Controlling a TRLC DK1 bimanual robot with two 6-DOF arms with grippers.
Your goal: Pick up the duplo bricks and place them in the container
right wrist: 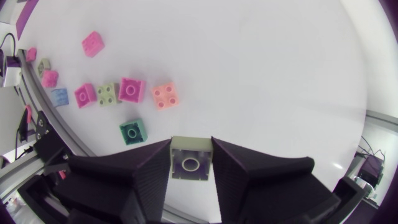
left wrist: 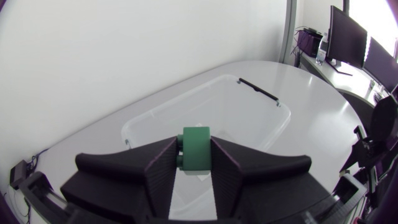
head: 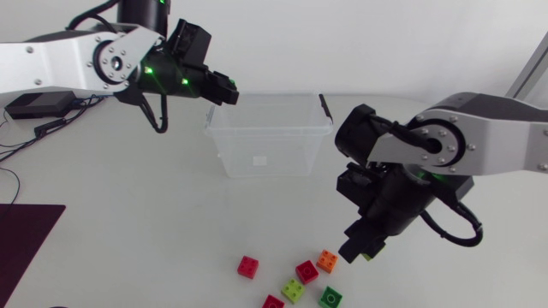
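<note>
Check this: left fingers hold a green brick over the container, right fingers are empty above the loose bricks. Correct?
One error: the right gripper is not empty; its fingers are shut on a pale yellow-green brick, as the right wrist view shows. The rest stands: the left gripper holds the green brick over the container, and the right is above the loose bricks.

white table (head: 128, 197), clear container (head: 295, 156), red brick (head: 248, 267), magenta brick (head: 306, 272), orange brick (head: 327, 260), lime brick (head: 293, 291), green brick (head: 331, 297) clustered together
</note>
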